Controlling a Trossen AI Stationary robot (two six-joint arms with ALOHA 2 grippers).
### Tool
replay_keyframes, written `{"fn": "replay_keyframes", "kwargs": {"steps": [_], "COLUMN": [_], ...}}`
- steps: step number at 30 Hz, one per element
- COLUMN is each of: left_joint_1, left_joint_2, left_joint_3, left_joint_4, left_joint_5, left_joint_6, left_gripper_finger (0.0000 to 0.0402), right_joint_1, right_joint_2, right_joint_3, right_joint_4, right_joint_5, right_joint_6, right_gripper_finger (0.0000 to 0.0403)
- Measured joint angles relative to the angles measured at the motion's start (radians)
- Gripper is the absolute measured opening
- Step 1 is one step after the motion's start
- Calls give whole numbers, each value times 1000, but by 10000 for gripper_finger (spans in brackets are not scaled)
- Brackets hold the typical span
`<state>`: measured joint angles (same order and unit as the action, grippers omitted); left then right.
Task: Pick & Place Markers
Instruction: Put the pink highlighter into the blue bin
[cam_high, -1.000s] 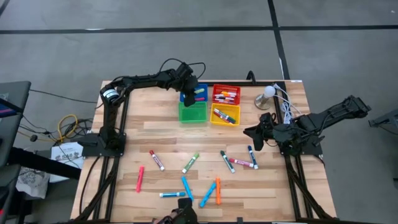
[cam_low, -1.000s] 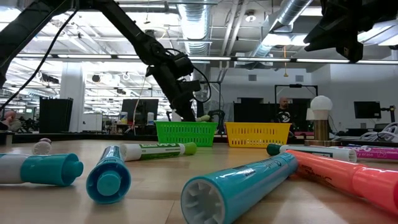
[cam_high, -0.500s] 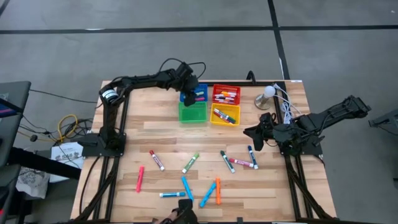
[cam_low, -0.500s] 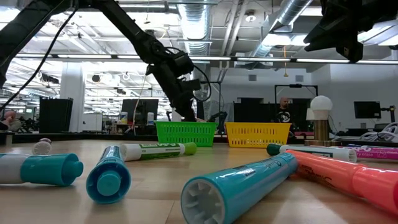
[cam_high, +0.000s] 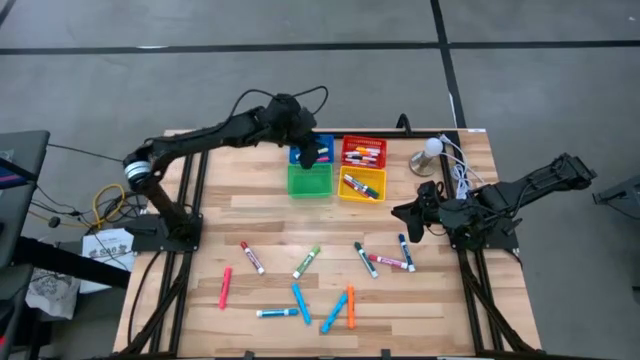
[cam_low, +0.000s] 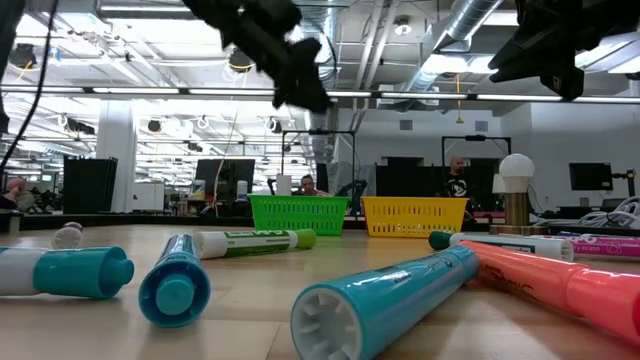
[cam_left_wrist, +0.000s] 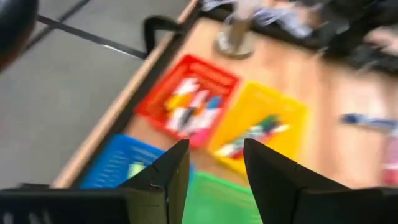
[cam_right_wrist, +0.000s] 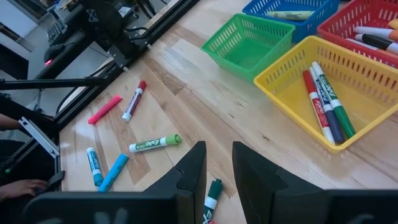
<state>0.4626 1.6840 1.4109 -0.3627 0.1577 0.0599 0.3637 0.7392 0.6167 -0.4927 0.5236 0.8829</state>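
Observation:
Several markers (cam_high: 306, 261) lie loose on the near half of the wooden table, among them a pink one (cam_high: 225, 287), an orange one (cam_high: 351, 307) and a blue one (cam_high: 405, 252). More markers lie in the red bin (cam_high: 364, 152) and the yellow bin (cam_high: 362, 186), and one yellow-green marker (cam_left_wrist: 137, 169) lies in the blue bin (cam_left_wrist: 115, 165). My left gripper (cam_high: 312, 155) (cam_left_wrist: 214, 165) hangs open and empty high over the blue and green bins. My right gripper (cam_high: 400, 212) (cam_right_wrist: 216, 165) waits over the table's right side, narrowly open and empty.
The green bin (cam_high: 310, 180) stands in front of the blue one. A lamp with a white ball (cam_high: 428, 155) and white cables (cam_high: 460, 175) sit at the far right corner. In the low view, large teal and pink markers (cam_low: 400, 290) lie close to the near edge.
My left gripper has risen from the blue bin to well above the bins. The yellow-green marker end that showed at its tips a second ago is no longer there.

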Motion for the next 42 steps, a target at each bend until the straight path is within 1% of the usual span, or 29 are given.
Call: {"fn": "replay_keyframes", "kwargs": {"steps": [4,11,16,21,26,30,39,42], "left_joint_1": [-94,-262,-401,-528,-633,-686,-766,-804], "left_joint_2": [-86,-195,-225,-224,-232,-233,-233,-233], "left_joint_3": [0,0,0,-2,-65,-132,-292,-340], "left_joint_4": [-74,-234,-338,-385,-389,-386,-383,-381], "left_joint_5": [1,-3,-93,-157,-216,-221,-217,-217], "left_joint_6": [-92,-352,-489,-608,-758,-856,-1324,-1431], "left_gripper_finger": [150,150,150,150,150,150,150,150], "right_joint_1": [0,0,0,0,0,0,0,0], "right_joint_2": [0,0,0,0,0,0,0,0], "right_joint_3": [0,0,0,0,0,0,0,0], "right_joint_4": [0,8,7,7,7,6,3,2], "right_joint_5": [0,0,0,0,1,1,1,1], "right_joint_6": [0,0,0,0,0,-1,-1,-1], "right_gripper_finger": [67,67,67,67,67,67,67,67]}}
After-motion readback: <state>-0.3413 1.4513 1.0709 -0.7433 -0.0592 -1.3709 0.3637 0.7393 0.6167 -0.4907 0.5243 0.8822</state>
